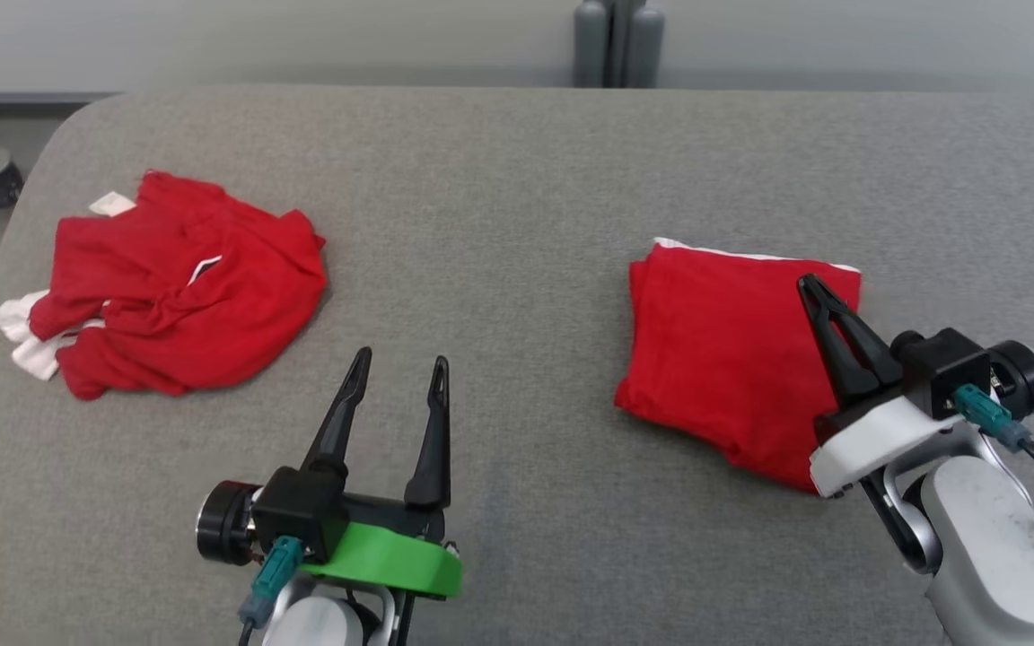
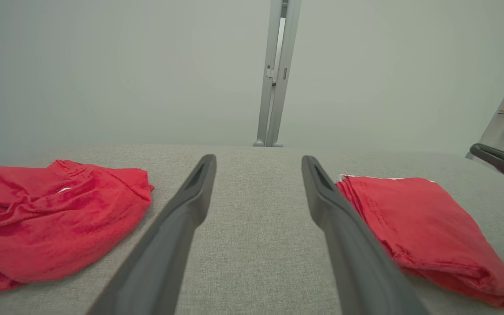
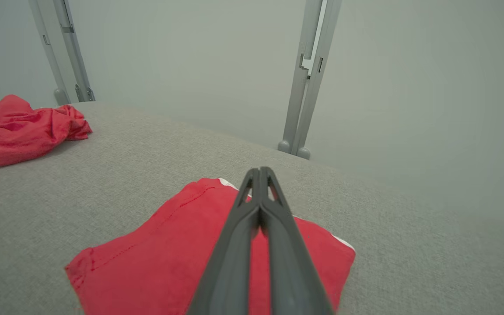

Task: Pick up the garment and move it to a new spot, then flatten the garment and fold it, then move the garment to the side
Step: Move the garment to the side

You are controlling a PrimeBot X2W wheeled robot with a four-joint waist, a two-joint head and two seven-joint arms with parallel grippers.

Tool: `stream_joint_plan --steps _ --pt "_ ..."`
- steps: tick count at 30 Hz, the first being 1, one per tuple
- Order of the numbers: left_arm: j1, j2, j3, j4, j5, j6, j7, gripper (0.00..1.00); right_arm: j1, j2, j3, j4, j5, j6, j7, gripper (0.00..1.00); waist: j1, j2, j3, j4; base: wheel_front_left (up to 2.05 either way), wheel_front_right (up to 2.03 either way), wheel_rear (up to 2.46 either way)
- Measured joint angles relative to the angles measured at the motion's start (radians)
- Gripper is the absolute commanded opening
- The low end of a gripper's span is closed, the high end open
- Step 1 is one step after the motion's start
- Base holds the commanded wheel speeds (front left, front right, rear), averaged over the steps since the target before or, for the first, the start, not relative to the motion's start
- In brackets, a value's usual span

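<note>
The grey table (image 1: pixel 517 161) is carrying two red garments. The crumpled garment (image 1: pixel 185 287) is lying at the far left, white trim showing at its edges. The folded garment (image 1: pixel 723 350) is resting flat at the right. The right hand (image 1: pixel 809 285) is hanging clenched, fingers pressed together, over the folded garment's right side. The left hand (image 1: pixel 401 361) is hovering released, fingers spread, between the garments at the near edge.

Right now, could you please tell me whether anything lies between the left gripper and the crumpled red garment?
Nothing visible does: just bare grey table separates the open left gripper from the crumpled garment. The folded garment lies off on the other side.
</note>
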Motion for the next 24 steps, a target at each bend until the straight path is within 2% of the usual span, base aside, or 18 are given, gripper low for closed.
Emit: stream_joint_plan --steps 9,15,19,24 --pt "-0.023 0.0 -0.035 0.0 -0.016 0.022 0.0 1.0 -0.11 -0.02 0.076 0.218 -0.009 0.0 0.0 0.0 0.0 0.0 0.074 0.133 0.0 0.0 0.0" --pt "-0.026 0.0 -0.04 0.001 -0.024 0.033 0.0 1.0 -0.14 -0.019 0.124 0.37 0.002 0.0 -0.002 0.0 0.0 0.0 0.102 0.192 0.0 0.0 0.0" --pt "-0.026 0.0 -0.043 0.006 -0.027 0.038 0.0 1.0 -0.175 -0.016 0.154 0.422 0.029 0.0 -0.004 0.0 0.0 -0.0001 0.111 0.201 0.0 0.0 0.0" --pt "-0.029 0.0 -0.04 0.008 -0.031 0.04 0.0 1.0 -0.179 -0.014 0.112 0.372 0.047 0.001 -0.002 0.0 0.0 0.0 0.106 0.176 0.0 0.0 0.0"
